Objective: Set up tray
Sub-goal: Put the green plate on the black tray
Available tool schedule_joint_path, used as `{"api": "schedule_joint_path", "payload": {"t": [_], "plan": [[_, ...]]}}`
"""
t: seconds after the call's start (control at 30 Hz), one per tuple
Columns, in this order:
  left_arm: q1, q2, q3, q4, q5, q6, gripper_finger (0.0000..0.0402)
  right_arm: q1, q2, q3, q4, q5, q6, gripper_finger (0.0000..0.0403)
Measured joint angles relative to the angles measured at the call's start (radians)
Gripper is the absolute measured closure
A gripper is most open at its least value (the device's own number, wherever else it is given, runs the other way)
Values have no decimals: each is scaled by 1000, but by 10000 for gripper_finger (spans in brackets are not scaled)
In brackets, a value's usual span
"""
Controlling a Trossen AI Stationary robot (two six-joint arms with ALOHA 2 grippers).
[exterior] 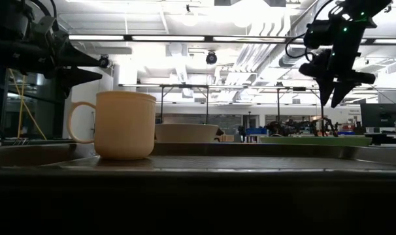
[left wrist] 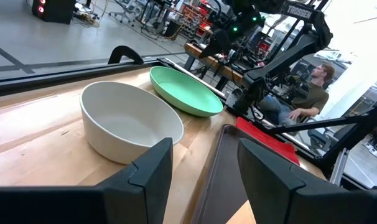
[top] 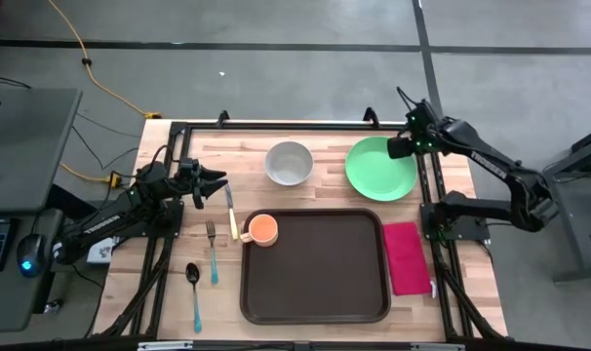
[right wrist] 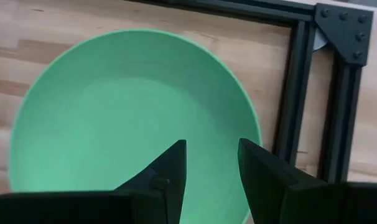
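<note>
Tray (top: pixel 315 292): lying flat on the tabletop (top: pixel 315 136); likely stiff, light, slick; raised rim offering the best hold.
Left claw (top: pixel 220 182): hovering open, empty.
Right claw (top: pixel 393 148): hanging open, empty, over the plate (top: pixel 374 175).

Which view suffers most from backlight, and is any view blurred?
Low view: bright ceiling lights leave the tray rim and right gripper as dark silhouettes. Right wrist view: the green plate looks soft. High view: evenly lit.
</note>
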Motion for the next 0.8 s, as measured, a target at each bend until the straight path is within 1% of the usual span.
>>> {"api": "schedule_joint_path", "payload": {"t": [0.13, 0.4, 0.8], "plan": [[0, 0, 0, 0, 0, 0, 190, 0, 16, 0, 11, 25, -1, 279], [0, 0, 0, 0, 1, 0, 190, 0, 22, 0, -2, 25, -15, 279], [0, 0, 0, 2, 2, -15, 190, 0, 87, 0, -2, 39, 33, 279]]}}
